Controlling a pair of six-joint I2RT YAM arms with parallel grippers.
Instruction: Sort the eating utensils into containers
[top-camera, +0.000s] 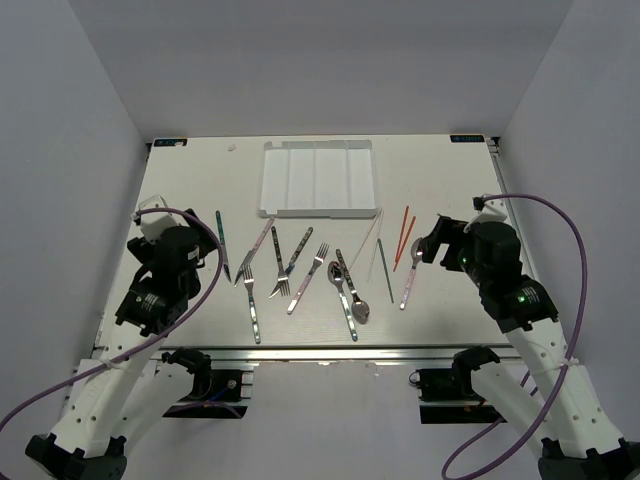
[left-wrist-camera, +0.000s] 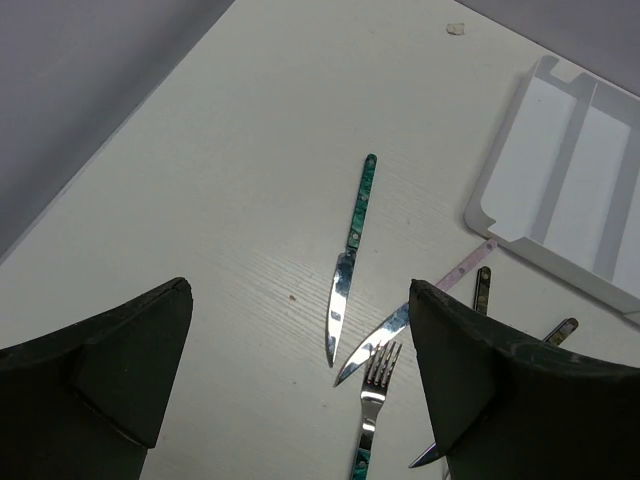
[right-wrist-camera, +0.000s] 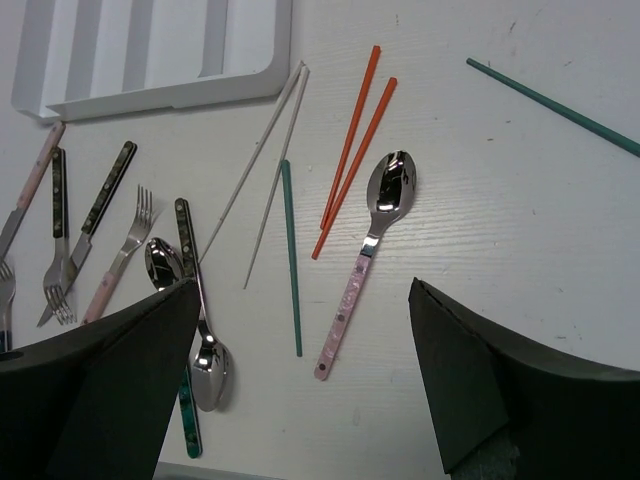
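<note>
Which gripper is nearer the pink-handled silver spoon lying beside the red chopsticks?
Right. The right gripper is just to the right of the pink-handled silver spoon in the top view. The left gripper is far off to the spoon's left, by the teal-handled knife.

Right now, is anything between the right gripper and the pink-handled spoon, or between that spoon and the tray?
Nothing sits between the open right gripper and the spoon. Toward the tray, two red chopsticks and two white chopsticks lie flat across the route; a lifted carry should clear them.
</note>
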